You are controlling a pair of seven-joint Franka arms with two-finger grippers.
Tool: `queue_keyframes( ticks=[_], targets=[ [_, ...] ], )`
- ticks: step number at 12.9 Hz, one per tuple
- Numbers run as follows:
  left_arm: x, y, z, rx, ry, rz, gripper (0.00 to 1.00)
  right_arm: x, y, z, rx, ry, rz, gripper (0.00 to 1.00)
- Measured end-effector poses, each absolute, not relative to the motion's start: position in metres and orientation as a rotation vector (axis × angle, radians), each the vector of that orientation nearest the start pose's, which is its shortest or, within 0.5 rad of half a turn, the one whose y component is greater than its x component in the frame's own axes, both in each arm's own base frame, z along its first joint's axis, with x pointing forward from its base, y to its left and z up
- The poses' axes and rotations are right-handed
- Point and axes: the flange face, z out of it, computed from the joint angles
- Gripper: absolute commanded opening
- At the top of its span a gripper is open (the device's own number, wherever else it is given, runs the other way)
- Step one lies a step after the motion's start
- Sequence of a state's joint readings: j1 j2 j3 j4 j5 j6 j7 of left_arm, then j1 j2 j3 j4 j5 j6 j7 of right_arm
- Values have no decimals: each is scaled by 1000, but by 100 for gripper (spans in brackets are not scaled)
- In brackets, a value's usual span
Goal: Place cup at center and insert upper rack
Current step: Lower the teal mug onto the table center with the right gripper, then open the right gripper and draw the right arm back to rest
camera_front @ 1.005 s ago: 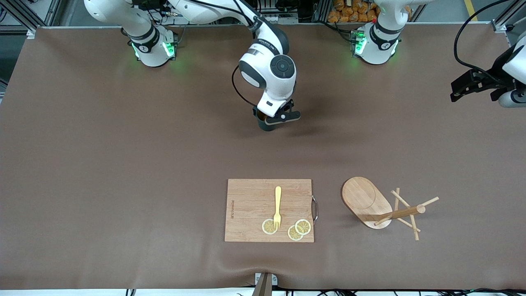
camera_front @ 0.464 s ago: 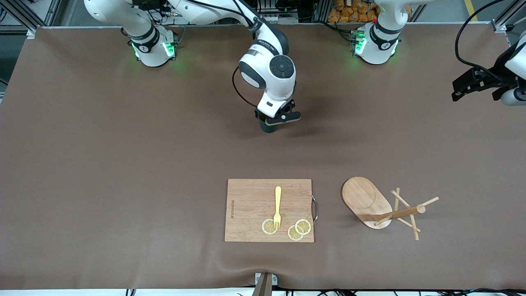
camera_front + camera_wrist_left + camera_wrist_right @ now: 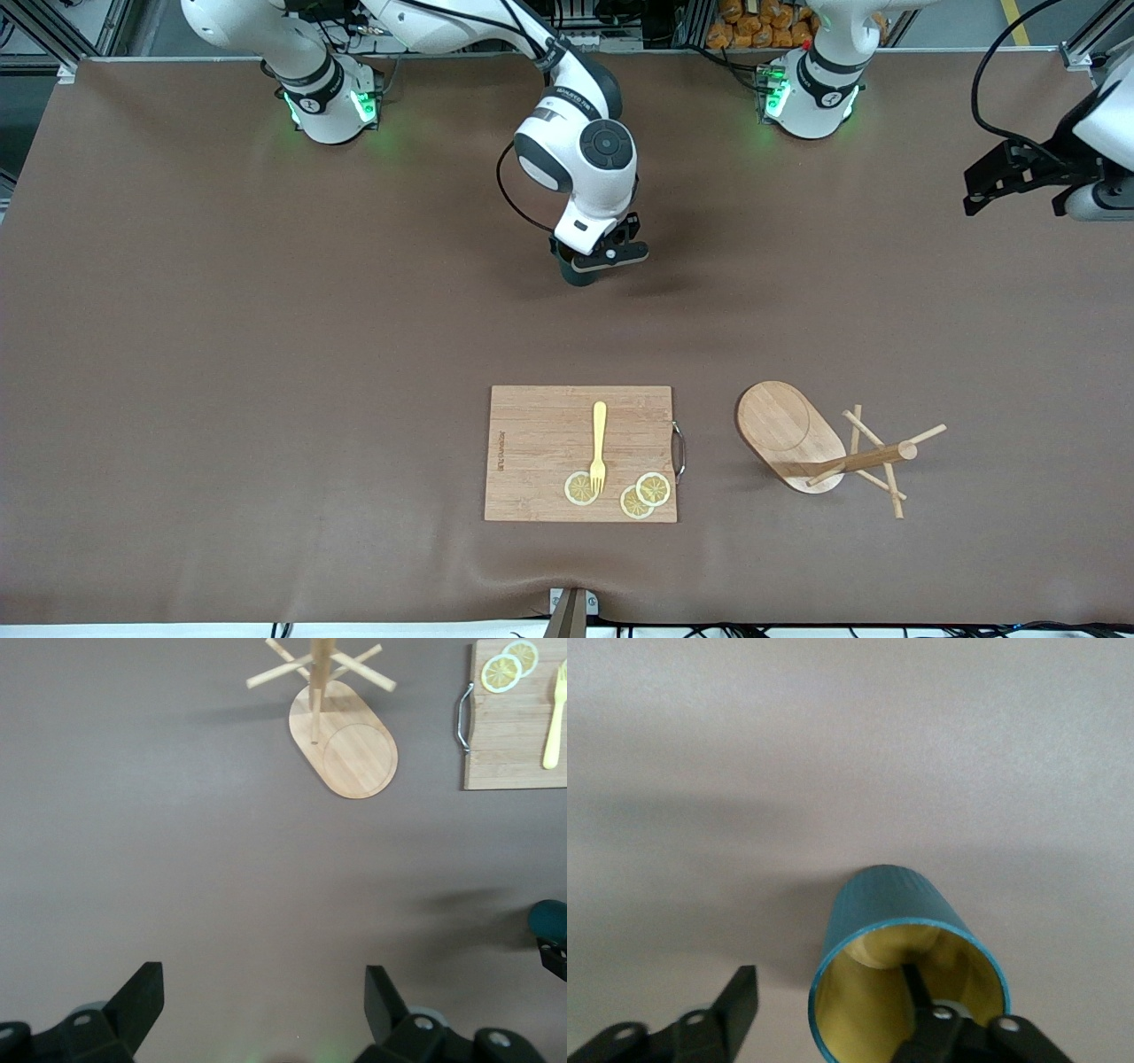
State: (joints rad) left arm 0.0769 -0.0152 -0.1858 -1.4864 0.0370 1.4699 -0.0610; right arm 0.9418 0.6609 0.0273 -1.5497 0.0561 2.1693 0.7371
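The teal ribbed cup [image 3: 580,273] stands upright on the brown table, mid-table, under the right arm's hand; its yellow inside shows in the right wrist view [image 3: 886,904]. My right gripper [image 3: 592,263] [image 3: 828,979] is open astride the cup's wall, one finger inside and one outside with a gap to the wall. The upper rack [image 3: 791,431] [image 3: 354,753], a wooden mug tree on an oval base, stands nearer the front camera, toward the left arm's end. My left gripper [image 3: 979,197] [image 3: 261,981] hangs open and empty over the table's end, well apart from the rack.
A bamboo cutting board [image 3: 540,452] [image 3: 514,744] with a metal handle lies beside the rack's base, nearer the front camera than the cup. On it are a yellow fork [image 3: 599,443] and lemon slices [image 3: 580,488].
The right gripper's jaws have opened and let go of the cup's wall; the cup stays where it stood. The left gripper has shifted slightly.
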Motion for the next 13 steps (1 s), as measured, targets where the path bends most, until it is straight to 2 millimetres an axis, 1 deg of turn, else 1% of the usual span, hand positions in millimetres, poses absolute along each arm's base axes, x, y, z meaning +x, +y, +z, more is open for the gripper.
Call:
queue_keyframes(
  ticks=[2,3,4,5,6,7,8,9,10,11,12,13],
  targets=[
    [535,-59,666,-3101,78,-10,100,407,576,269,-3096,-342,88,100],
    [535,-59,666,-3100,77,-12,100,420,571,279,-3081,-351,63,100],
    [534,-59,667,-3100,77,-13,100,436,562,298,-3064,-340,32,100],
    [534,-59,667,-3103,78,-13,100,453,550,324,-3053,-310,7,100],
    [534,-60,667,-3112,79,-12,100,471,532,359,-3044,-267,-16,100],
    [534,-61,668,-3135,66,-11,100,487,508,397,-3038,-216,-35,100],
    [534,-63,670,-3161,28,-17,100,500,479,439,-3035,-159,-51,100],
    [533,-65,676,-3178,-22,-30,100,511,448,477,-3036,-98,-58,100],
    [531,-70,681,-3185,-77,-43,100,521,412,511,-3043,-32,-51,100],
    [528,-82,686,-3189,-136,-52,100,528,373,540,-3056,10,-33,100],
    [524,-100,689,-3188,-199,-54,100,534,333,567,-3069,14,-11,100],
    [519,-122,690,-3184,-264,-52,100,539,297,589,-3078,-5,6,100]
  ],
)
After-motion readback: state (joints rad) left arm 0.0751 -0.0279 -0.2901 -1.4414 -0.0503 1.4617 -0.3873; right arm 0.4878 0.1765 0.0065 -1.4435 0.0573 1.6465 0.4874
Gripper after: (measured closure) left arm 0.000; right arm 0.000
